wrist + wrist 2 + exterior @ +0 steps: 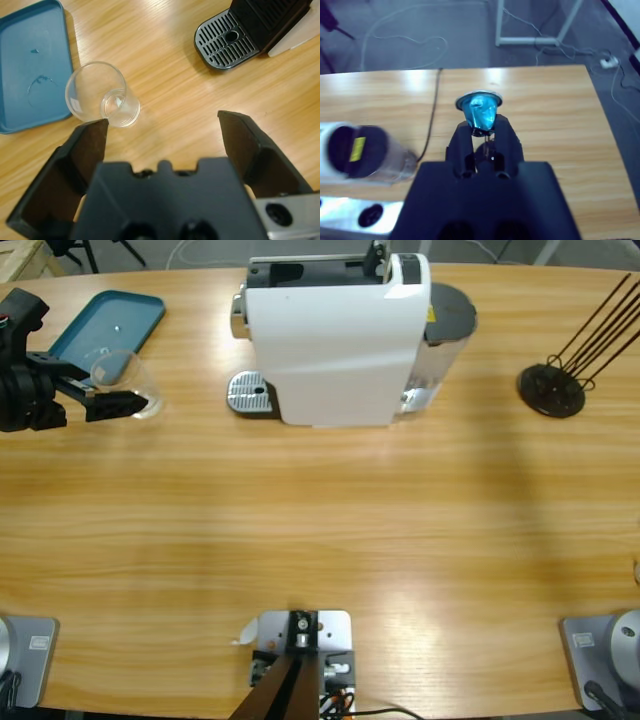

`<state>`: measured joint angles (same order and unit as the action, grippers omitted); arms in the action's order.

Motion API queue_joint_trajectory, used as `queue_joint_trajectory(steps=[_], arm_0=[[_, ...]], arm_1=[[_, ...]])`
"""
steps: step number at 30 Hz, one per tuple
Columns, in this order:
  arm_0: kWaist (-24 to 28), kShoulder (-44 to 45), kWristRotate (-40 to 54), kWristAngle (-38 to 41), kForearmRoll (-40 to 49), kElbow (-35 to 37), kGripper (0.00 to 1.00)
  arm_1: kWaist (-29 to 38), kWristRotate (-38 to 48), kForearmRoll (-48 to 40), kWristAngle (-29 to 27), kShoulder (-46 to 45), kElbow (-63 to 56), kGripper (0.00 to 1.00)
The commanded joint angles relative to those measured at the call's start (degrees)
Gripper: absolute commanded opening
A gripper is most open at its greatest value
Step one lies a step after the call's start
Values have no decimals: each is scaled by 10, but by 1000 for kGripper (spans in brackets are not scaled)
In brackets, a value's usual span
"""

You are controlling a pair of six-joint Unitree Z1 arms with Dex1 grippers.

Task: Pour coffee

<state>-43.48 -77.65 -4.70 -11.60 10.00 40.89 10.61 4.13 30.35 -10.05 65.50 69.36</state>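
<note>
Setting up: my left gripper (162, 125), jaws apart, nears the glass (102, 95) at ten o'clock; my right gripper (483, 134) pinches a blue capsule (479, 112). Next, straddle the glass.

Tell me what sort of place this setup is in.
Probably a robotics lab or test bench, not a kitchen: a rig-mounted wooden table holds a white coffee machine, the right gripper clamps a blue coffee capsule, and loose cables trail across the grey floor.

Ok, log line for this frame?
left hand: open by glass | right hand: holds capsule | machine: no cup on grate
</note>
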Motion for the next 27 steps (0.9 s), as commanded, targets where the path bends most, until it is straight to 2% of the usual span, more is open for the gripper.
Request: queue_joint_trajectory(steps=[1,7,11,16,19,27], arm_0=[[-5,-9,-4,12,-3,-4,941],[-5,-7,-3,25,-3,-4,941],[-5,0,-3,26,-3,-6,941],[-5,-1,-3,29,-3,-5,941],[-5,-2,-3,32,-3,-5,941],[-5,-5,-2,42,-4,-5,941]], arm_1=[[176,-169,78,83,-12,45,0],[355,-261,101,199,45,26,0],[386,-311,117,298,124,58,0],[409,-350,133,370,246,147,0],[409,-397,147,391,308,202,0],[393,-489,152,371,400,272,0]])
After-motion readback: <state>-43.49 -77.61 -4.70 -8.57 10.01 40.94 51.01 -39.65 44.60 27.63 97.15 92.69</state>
